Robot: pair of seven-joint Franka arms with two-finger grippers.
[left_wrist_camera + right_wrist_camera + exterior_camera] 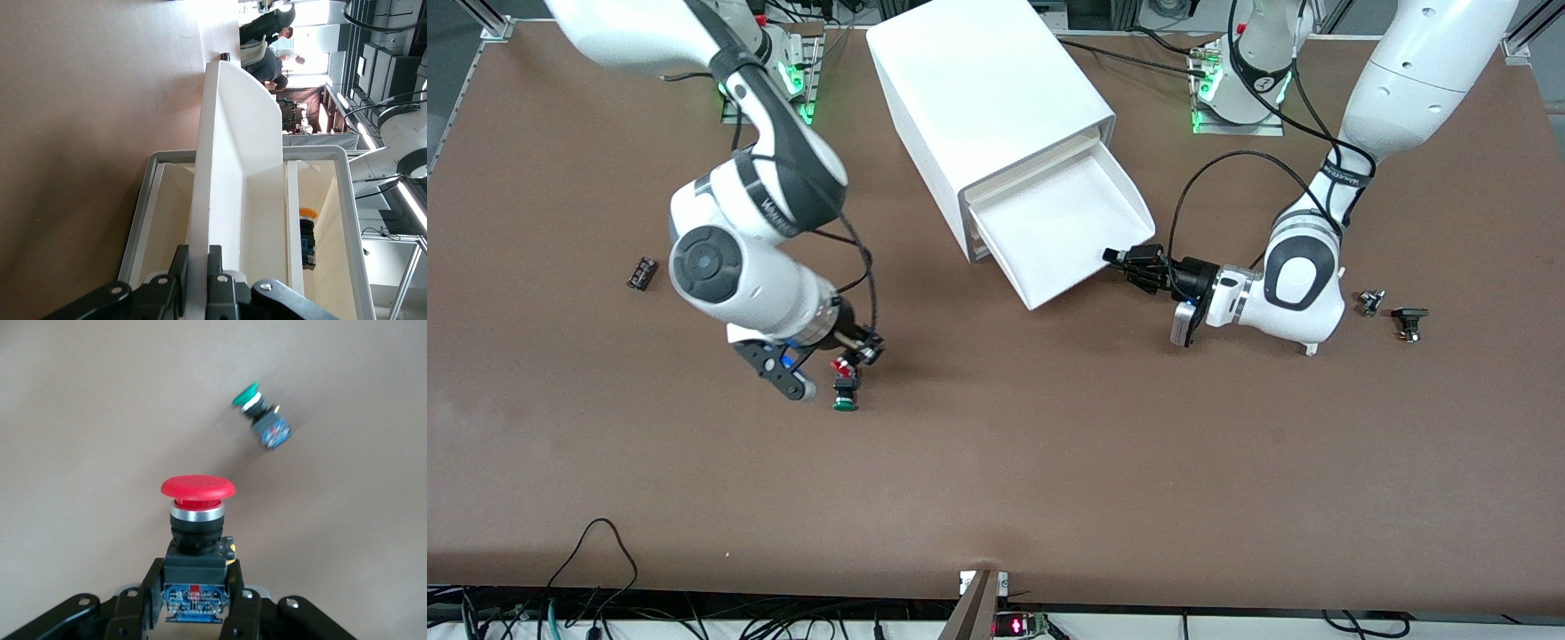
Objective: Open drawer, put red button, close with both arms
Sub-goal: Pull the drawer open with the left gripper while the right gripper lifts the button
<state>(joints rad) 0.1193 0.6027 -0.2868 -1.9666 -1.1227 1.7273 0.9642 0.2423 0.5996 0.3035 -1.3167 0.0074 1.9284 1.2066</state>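
The white cabinet (978, 89) lies in the middle of the table, with the drawer (1063, 227) pulled out of it. My left gripper (1116, 258) is shut on the drawer's front wall. In the left wrist view the two fingers (179, 267) clamp that thin white wall (237, 153). My right gripper (854, 356) is shut on the red button (840, 364) and holds it by its black body, high over the table, beside the green button (845, 396). The right wrist view shows the red button (197, 490) in the gripper (195, 587) with the cap pointing away. There the green button (260, 413) lies on the table, apart.
A small black part (641, 272) lies toward the right arm's end of the table. Two small dark parts (1371, 302) (1408, 322) lie toward the left arm's end. An orange-capped item (307, 237) sits inside the cabinet.
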